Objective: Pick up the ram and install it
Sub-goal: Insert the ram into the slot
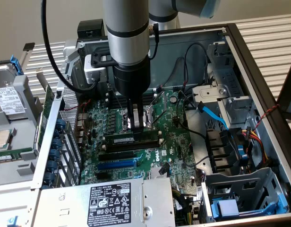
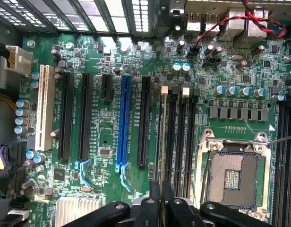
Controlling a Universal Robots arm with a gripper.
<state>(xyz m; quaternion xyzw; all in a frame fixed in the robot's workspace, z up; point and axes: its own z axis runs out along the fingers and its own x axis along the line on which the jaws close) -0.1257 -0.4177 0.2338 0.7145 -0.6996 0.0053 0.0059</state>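
Black end effector [image 2: 160, 193] around slim ram [image 1: 123, 140]

Bright daylight, glare through the case vents [image 2: 141, 14], motherboard [image 2: 107, 130] evenly lit, soft shadows.

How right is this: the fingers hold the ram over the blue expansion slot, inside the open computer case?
One thing is wrong. The wrist view shows the ram lined up at the black memory slots beside the CPU socket, not over the blue expansion slot. The fingers do hold it, inside the open computer case.
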